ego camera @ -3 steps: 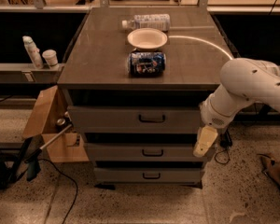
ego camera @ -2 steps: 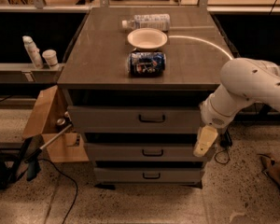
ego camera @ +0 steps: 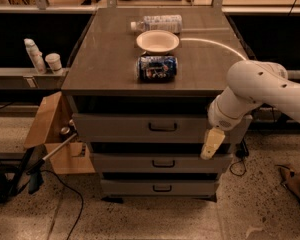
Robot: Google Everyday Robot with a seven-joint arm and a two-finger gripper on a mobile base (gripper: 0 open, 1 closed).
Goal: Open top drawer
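Grey metal fronts stack in three at the near face of the cabinet. The pale gripper [ego camera: 212, 143] hangs in front of their right end, pointing down, at about the seam between the top drawer [ego camera: 115, 128] and the middle drawer [ego camera: 120, 163]. Whether it is spread or pressed together I cannot tell; it reads as one pale block.

The top drawer sits just under the tabletop [ego camera: 105, 69], apparently closed, and its dark handle [ego camera: 163, 127] at the centre is well to the left of the gripper. I judge the main risk to be aim. From this low, off-side position, a move inward could meet the middle drawer's front or handle [ego camera: 163, 163] instead, or scrape along the metal without hooking anything.

A hard tug could also jolt the cabinet. The can [ego camera: 157, 68] lies on its side near the front edge and might roll. Behind it, the bowl [ego camera: 157, 41] and the bottle [ego camera: 157, 23], also on its side, could shift.

The arm [ego camera: 262, 86] covers the drawers' right end and is cut off at the right border.
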